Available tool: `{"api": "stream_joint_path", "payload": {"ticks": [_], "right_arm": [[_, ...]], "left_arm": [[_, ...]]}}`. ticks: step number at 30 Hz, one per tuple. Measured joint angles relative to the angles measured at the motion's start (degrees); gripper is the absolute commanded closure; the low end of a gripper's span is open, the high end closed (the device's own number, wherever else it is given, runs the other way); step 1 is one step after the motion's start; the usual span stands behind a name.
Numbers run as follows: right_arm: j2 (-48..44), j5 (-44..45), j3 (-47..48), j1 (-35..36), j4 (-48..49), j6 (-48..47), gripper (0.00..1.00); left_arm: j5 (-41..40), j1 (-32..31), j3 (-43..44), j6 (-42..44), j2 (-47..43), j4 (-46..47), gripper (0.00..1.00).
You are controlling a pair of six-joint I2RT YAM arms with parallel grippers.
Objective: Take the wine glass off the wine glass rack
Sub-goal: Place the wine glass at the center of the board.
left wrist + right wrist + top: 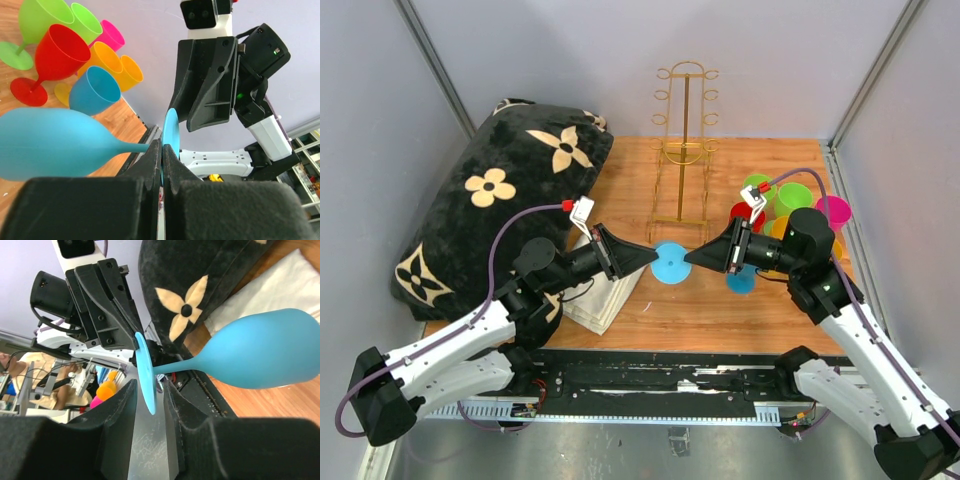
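A light blue wine glass [670, 264] hangs in the air between my two grippers, in front of the wine glass rack [685, 130], a gold wire stand at the back with nothing on it. My left gripper [655, 258] is shut on the glass's round foot; in the left wrist view its jaws [162, 147] pinch the foot's edge and the bowl [50, 145] points left. My right gripper [691, 258] is open. In the right wrist view its jaws [150, 390] straddle the foot's rim with gaps on both sides, and the bowl [265, 355] lies to the right.
Several coloured plastic wine glasses [790, 200] stand at the right of the wooden table [650, 310]; they also show in the left wrist view [57, 55]. A black flowered pillow [500, 190] fills the left side, with a folded white cloth [602, 298] beside it. Grey walls enclose the table.
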Motion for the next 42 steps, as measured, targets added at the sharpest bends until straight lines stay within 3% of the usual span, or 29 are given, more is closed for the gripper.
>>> {"api": "stream_joint_path", "payload": {"ticks": [6, 10, 14, 18, 33, 42], "right_arm": [[1.36, -3.39, -0.02, 0.00, 1.77, 1.38, 0.85], [1.25, -5.22, -0.35, 0.00, 4.24, 2.56, 0.99], [0.92, -5.49, -0.66, 0.00, 5.27, 2.86, 0.99], [-0.07, -5.09, -0.92, 0.02, 5.51, 2.23, 0.99], [-6.73, 0.28, -0.79, 0.02, 1.66, -7.15, 0.99], [-8.00, 0.13, -0.79, 0.02, 2.62, -8.02, 0.99]], "left_arm": [[0.31, -0.81, 0.00, -0.37, 0.42, 1.03, 0.99], [0.79, -1.07, 0.00, -0.66, 0.44, 2.25, 0.97], [2.01, -1.22, 0.37, -0.44, 0.87, 3.21, 0.66], [5.25, -2.67, 3.17, 1.20, 3.10, 1.60, 0.58], [7.02, -6.16, 4.28, 2.67, 3.10, -2.99, 0.60], [6.62, -8.52, 7.28, 2.38, 8.50, -1.51, 0.73]]}}
